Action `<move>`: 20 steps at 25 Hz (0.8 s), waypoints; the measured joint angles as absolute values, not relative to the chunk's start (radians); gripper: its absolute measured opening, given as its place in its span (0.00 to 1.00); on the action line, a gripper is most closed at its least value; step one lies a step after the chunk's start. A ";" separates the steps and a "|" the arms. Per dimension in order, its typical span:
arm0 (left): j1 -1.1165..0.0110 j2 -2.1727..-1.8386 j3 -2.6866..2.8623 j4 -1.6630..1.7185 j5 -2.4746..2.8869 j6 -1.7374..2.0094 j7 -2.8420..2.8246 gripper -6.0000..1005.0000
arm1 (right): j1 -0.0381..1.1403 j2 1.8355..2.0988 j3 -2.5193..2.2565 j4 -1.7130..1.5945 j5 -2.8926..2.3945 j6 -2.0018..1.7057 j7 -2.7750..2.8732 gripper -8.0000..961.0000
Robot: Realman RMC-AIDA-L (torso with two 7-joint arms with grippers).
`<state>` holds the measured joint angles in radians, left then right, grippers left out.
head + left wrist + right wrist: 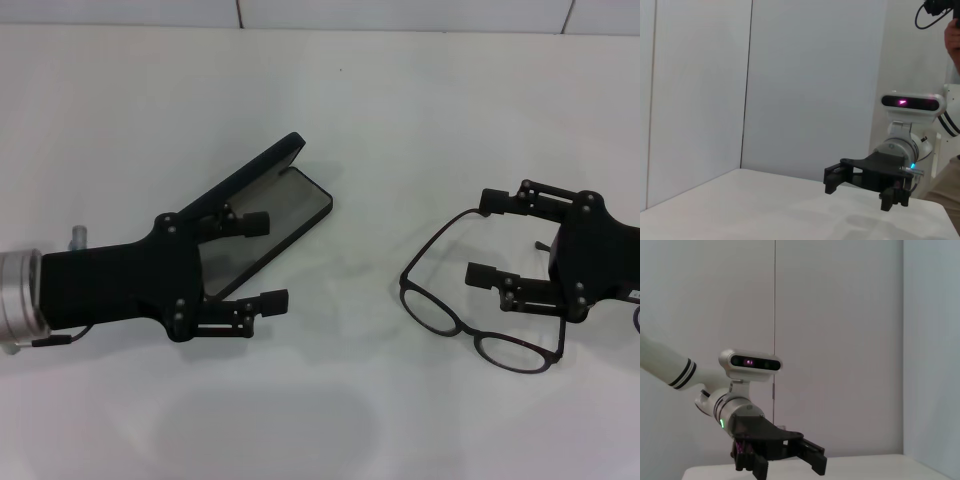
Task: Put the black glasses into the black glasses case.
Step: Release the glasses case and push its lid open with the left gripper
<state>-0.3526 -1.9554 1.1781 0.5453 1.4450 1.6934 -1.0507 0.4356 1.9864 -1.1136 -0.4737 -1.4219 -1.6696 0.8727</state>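
The black glasses case lies open left of the table's middle, its lid raised and its grey lining showing. My left gripper is open over the case's near end, with one finger above the lining and one beside the case. The black glasses lie unfolded on the table at the right, with the lenses towards me. My right gripper is open and empty, with its fingers over the space between the temple arms. The left wrist view shows the right gripper. The right wrist view shows the left gripper.
The white table runs back to a tiled wall. In the left wrist view a person's arm stands beyond the robot. White walls close off the table's sides in both wrist views.
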 joint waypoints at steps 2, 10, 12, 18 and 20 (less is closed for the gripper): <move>-0.354 -1.956 1.178 0.544 1.445 1.692 -1.051 0.87 | 0.436 1.986 -1.114 -0.472 -1.422 -1.665 0.873 0.78; -0.354 -1.959 1.178 0.543 1.441 1.692 -1.051 0.87 | 0.433 1.986 -1.113 -0.469 -1.432 -1.650 0.871 0.78; -0.354 -1.964 1.164 0.543 1.439 1.690 -1.058 0.87 | 0.433 1.986 -1.113 -0.472 -1.437 -1.646 0.871 0.78; -0.371 -1.971 1.054 0.588 1.451 1.603 -1.239 0.87 | 0.432 1.986 -1.110 -0.476 -1.444 -1.646 0.871 0.78; -0.386 -1.960 1.048 0.623 1.473 1.547 -1.353 0.87 | 0.432 1.985 -1.111 -0.477 -1.444 -1.648 0.871 0.78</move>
<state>-0.3862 -1.9605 1.0484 0.6231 1.4730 1.5471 -1.3525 0.4325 1.9848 -1.1108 -0.4766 -1.4437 -1.6482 0.8708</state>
